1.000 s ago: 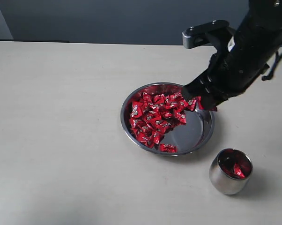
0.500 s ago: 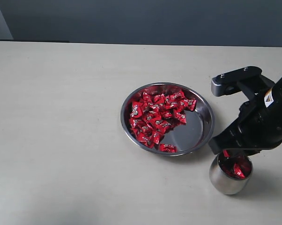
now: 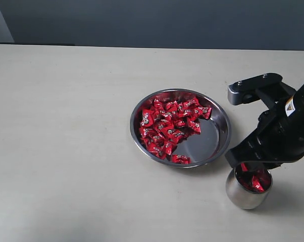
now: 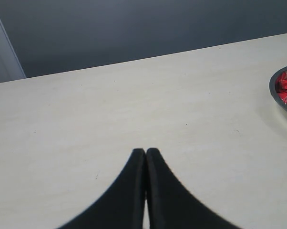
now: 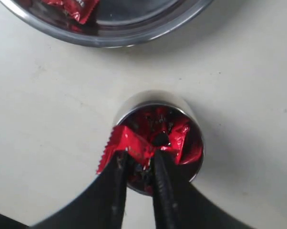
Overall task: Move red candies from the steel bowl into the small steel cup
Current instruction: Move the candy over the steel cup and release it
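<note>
The steel bowl (image 3: 134, 126) sits mid-table with a heap of red candies (image 3: 167, 128) filling its left half. To its lower right stands the small steel cup (image 3: 241, 194), with red candies (image 3: 257, 184) inside. My right gripper (image 5: 139, 155) hangs just over the cup's (image 5: 134, 101) mouth, shut on one red candy (image 5: 129, 143) whose crinkled wrapper sticks out past the rim. My left gripper (image 4: 146, 150) is shut and empty over bare table, far from the bowl's rim (image 4: 273, 93). It does not show in the exterior view.
The right arm's black body (image 3: 283, 126) looms over the table to the right of the bowl. The pale tabletop (image 3: 66, 141) stretches left of the bowl, with a dark wall (image 3: 142, 20) behind its far edge.
My right gripper has gone from the bowl's far right rim to above the cup, carrying a red candy. Over the last half second it has barely moved.
</note>
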